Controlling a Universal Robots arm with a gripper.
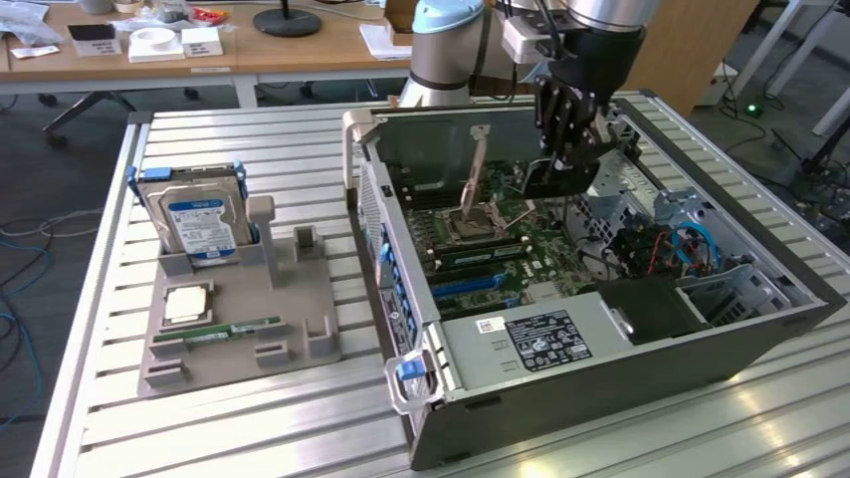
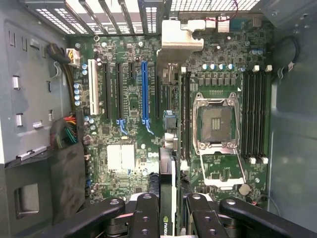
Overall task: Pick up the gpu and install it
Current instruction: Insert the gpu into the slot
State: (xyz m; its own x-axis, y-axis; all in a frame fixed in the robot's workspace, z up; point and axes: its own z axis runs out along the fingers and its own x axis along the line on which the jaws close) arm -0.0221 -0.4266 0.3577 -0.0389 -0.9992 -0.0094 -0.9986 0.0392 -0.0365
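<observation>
Wrist view: gpu (image 2: 167, 193) gripped between fingers (image 2: 146, 215).

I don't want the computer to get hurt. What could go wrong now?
The gripper holds the gpu edge-on over the motherboard. It might come down beside a slot, like the blue slot, and scrape parts. Its metal bracket might catch on the case's back wall. The card could also tilt in the grip.

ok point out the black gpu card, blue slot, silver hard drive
black gpu card (image 2: 167, 198): wrist view, thin edge
long blue slot (image 2: 144, 89): wrist view, middle
silver hard drive (image 1: 197, 224): exterior view, blue label
</observation>
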